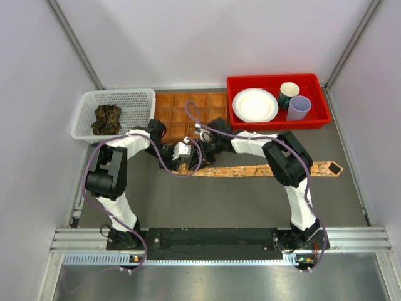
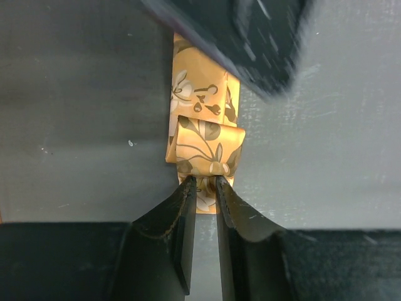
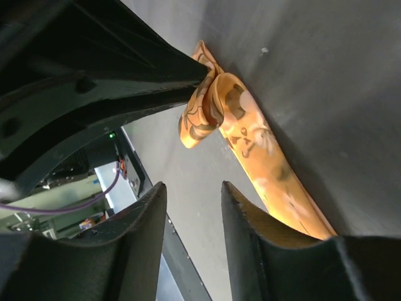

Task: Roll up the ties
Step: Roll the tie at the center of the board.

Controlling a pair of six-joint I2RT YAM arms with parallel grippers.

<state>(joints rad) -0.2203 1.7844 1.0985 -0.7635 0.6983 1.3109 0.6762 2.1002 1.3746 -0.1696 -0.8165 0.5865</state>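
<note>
Left hand (image 2: 205,183) is clamped on the curled left end of the orange tie (image 1: 244,170), which I see stretched rightward across the table (image 1: 207,207). Right hand (image 3: 193,191), fingers apart, hovers just beside that curl. Far left, a white basket (image 1: 116,92) holds bundled dark green-brown ties (image 1: 106,119). Far right, a red bin (image 1: 276,124) holds a plate (image 1: 255,105), a green cup (image 1: 289,94) and a lilac cup (image 1: 299,108).
</note>
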